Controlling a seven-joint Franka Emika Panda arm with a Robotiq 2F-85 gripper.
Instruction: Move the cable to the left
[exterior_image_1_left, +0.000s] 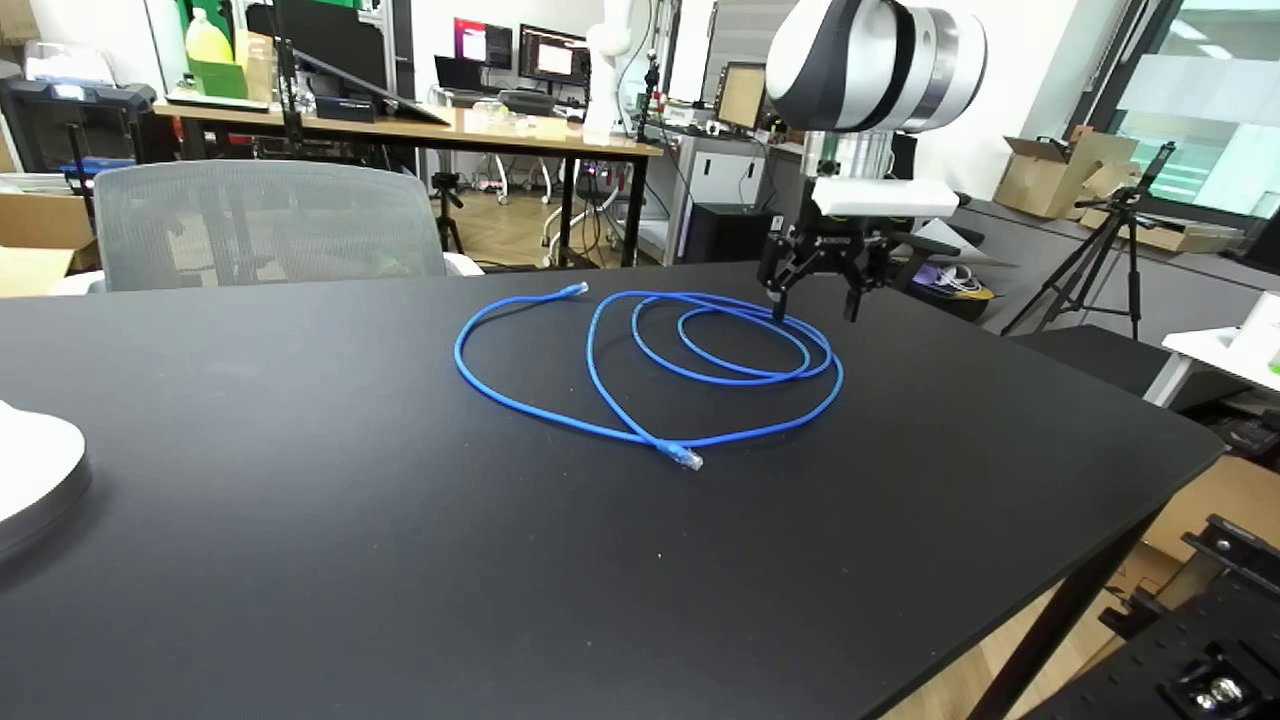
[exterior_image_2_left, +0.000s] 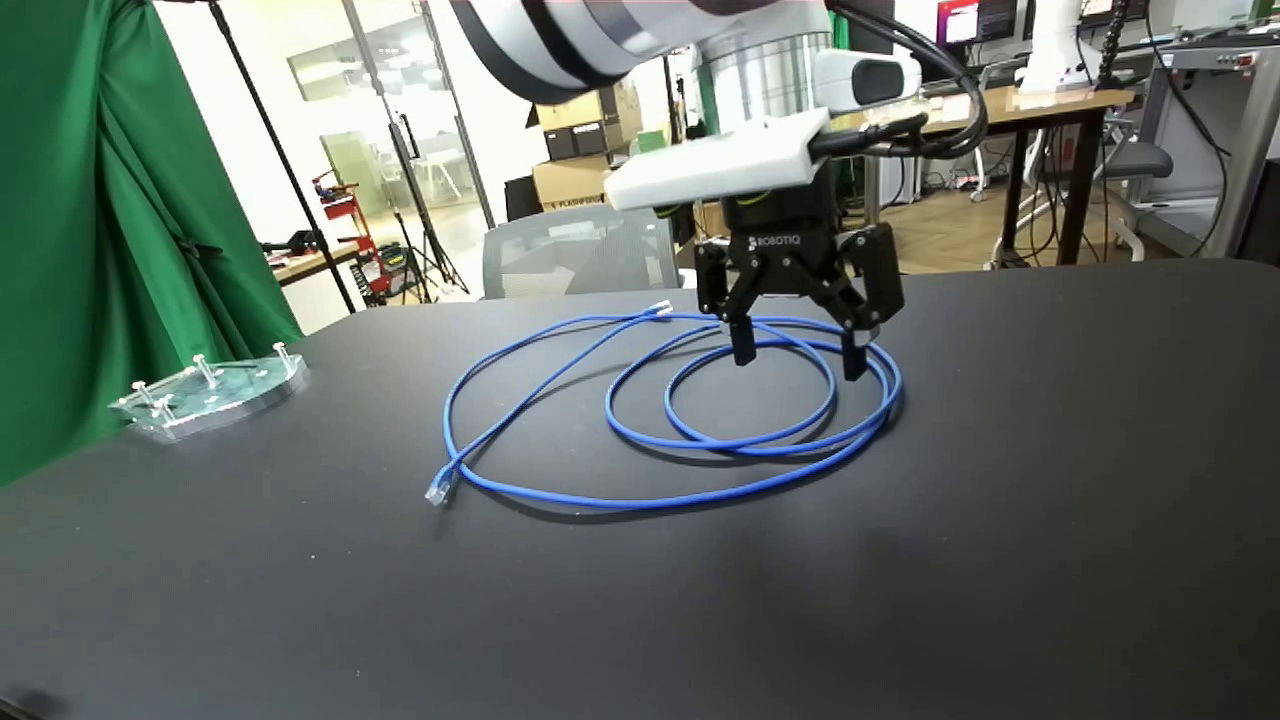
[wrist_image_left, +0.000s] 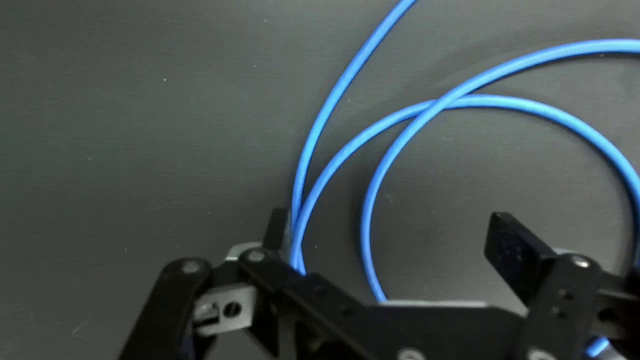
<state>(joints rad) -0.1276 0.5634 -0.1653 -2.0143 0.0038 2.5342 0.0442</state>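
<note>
In an exterior view, the blue Ethernet cable (exterior_image_1_left: 655, 441) lies in loose, overlapping loops on the black worktop (exterior_image_1_left: 400, 580), with a clear modular plug (exterior_image_1_left: 688, 457) just past a strand crossing. The Robotiq gripper (exterior_image_1_left: 816, 305) stands over the coil's edge, jaws apart.

In an exterior view, the jaws point down over the coil, spread and clamped on nothing. The ROBOTIQ lettering (exterior_image_2_left: 775, 241) on the gripper body is legible. Print on a cardboard box (exterior_image_2_left: 572, 183) is too small to read reliably.

In the wrist view, cable strands pass between the separated jaws; the jaw at the left of this view sits just beside the outermost strands. Contact with the worktop cannot be confirmed. Step in hand, as judged: approach for grasping. Descend vertically, keeping these strands within the gap; do not press a jaw onto a strand. Close on the bundle, lift slightly, then traverse slowly so trailing loops follow. Verify which direction "left" denotes; the views do not settle it.
</note>
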